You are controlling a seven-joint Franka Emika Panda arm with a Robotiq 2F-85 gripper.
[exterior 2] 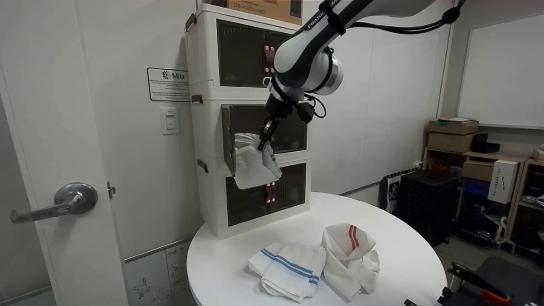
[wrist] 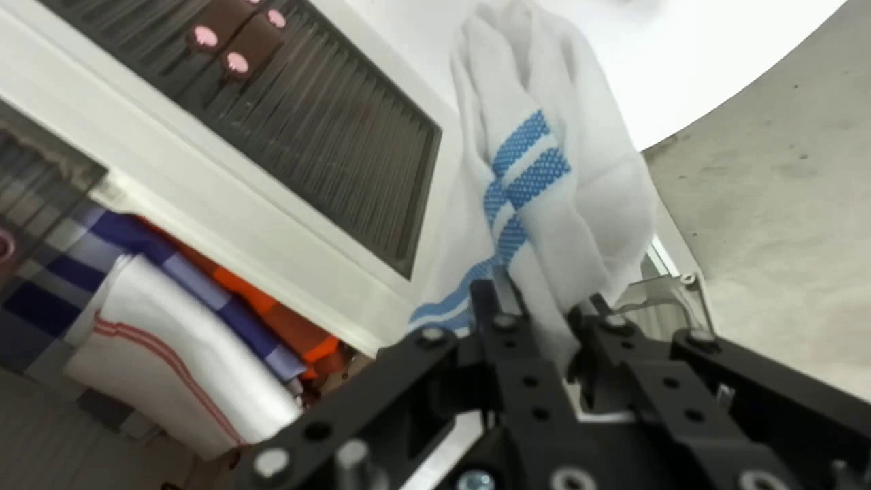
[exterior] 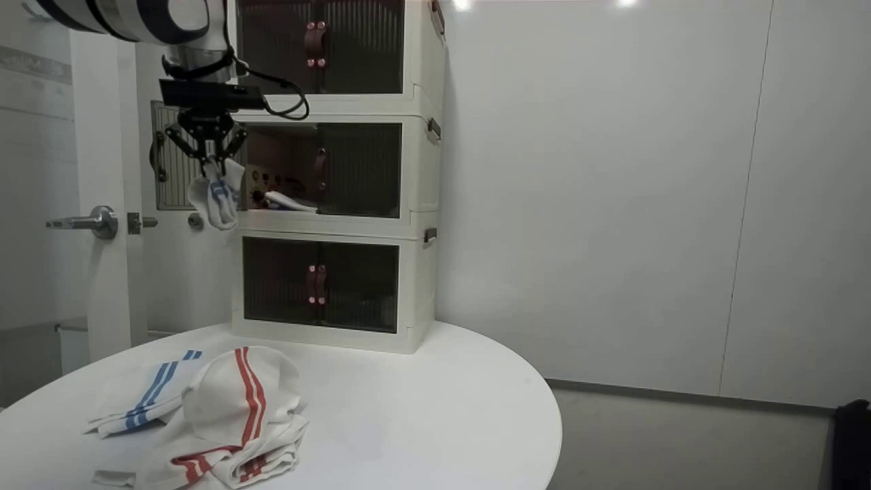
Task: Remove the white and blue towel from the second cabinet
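Claw (exterior: 212, 165) clamped on the white and blue towel (wrist: 544, 184) — it hangs outside the middle cabinet (exterior: 425, 170), beside the open door (exterior 2: 228, 140). Red-striped towel (wrist: 170, 367) inside. On the surface (exterior: 435, 408) — folded blue-striped towel (exterior 2: 293, 270), crumpled red-striped cloth (exterior 2: 350, 263).

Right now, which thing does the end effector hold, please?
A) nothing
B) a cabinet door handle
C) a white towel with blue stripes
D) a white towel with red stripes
C, because in the wrist view the white towel with blue stripes is pinched in the end effector.
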